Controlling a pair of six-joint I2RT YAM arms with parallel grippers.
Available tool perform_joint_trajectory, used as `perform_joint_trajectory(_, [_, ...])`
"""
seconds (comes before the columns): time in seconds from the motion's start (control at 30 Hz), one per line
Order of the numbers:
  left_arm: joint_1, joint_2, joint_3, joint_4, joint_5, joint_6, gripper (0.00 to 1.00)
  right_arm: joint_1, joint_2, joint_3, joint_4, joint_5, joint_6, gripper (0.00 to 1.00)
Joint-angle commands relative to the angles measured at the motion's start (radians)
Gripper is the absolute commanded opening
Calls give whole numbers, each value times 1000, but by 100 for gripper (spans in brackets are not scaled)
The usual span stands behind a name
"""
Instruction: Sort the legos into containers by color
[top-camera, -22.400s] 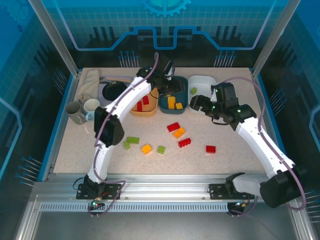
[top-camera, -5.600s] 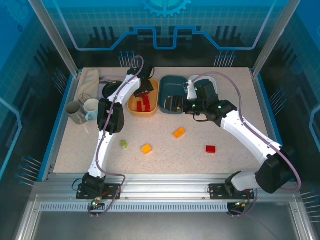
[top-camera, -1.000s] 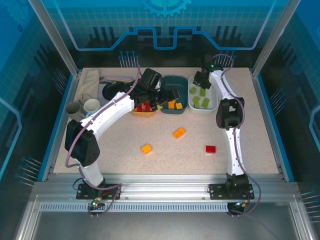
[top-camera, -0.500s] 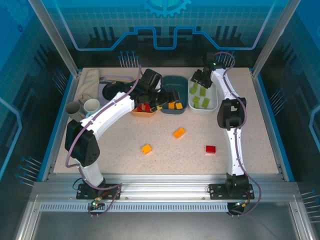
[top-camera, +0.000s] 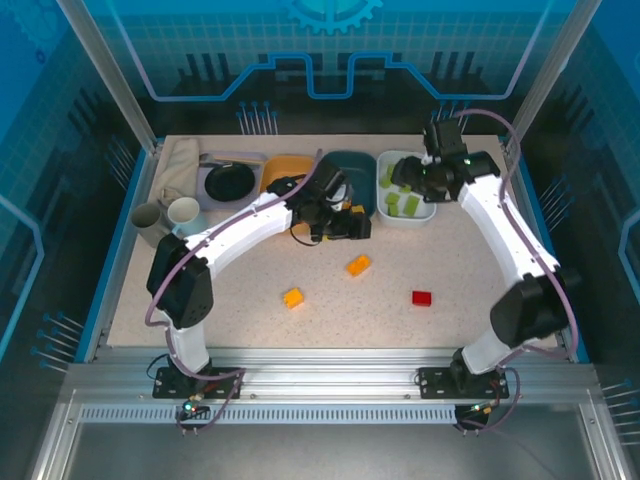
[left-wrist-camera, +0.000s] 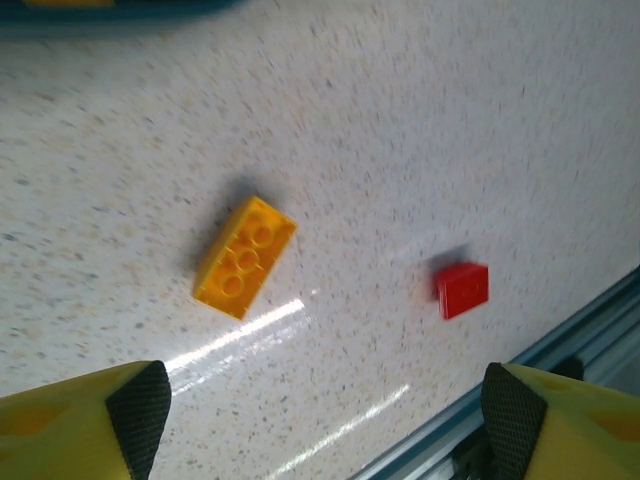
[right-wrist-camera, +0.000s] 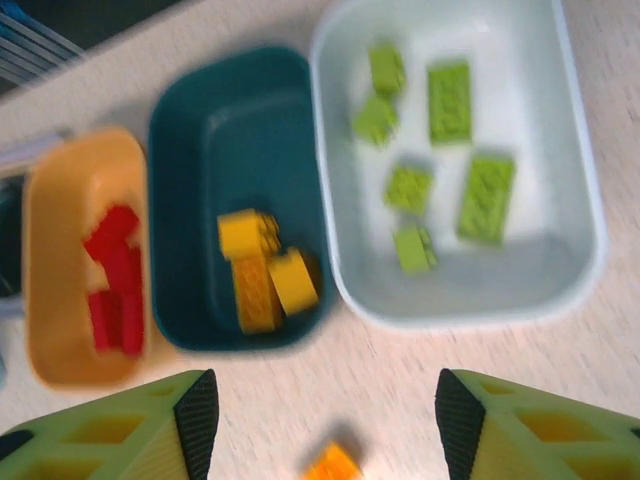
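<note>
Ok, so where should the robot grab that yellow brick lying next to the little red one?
Pinch the yellow brick across its two long sides, coming straight down from above. It lies flat with its studs up and bare table all round, so those smooth sides are free. It sits slanted, so the open left gripper would likely need to turn to line up.

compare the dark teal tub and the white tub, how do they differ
Colour: the dark teal plastic tub is dark, while the white plastic tub is pale.
Contents: the teal tub holds orange-yellow bricks, and the white tub holds light green bricks.
Count: there are about three bricks in the teal tub and six in the white tub.
Shared: both are shallow rounded rectangles, standing side by side.
</note>
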Motion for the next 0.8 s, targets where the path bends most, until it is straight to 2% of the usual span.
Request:
perform_joint_trajectory(0.0, [-71, 61, 44, -34, 55, 52, 85, 31, -164, -165, -69, 48, 56, 68])
perform_joint_trajectory(0.1, [-143, 119, 90, -43, 49, 37, 86, 72, -345, -251, -118, 72, 89, 76])
perform_joint_trajectory(0.3, [-263, 252, 213, -62, -18, -62, 89, 139, -594, -306, -153, 77, 104, 88])
perform_joint_trajectory(0.47, [-331, 370, 336, -91, -84, -130, 92, 150, -731, -304, -160, 55, 69, 92])
perform_joint_trajectory(0.77, [-392, 560, 571, -176, -190, -258, 95, 150, -863, -325, -199, 24, 70, 93])
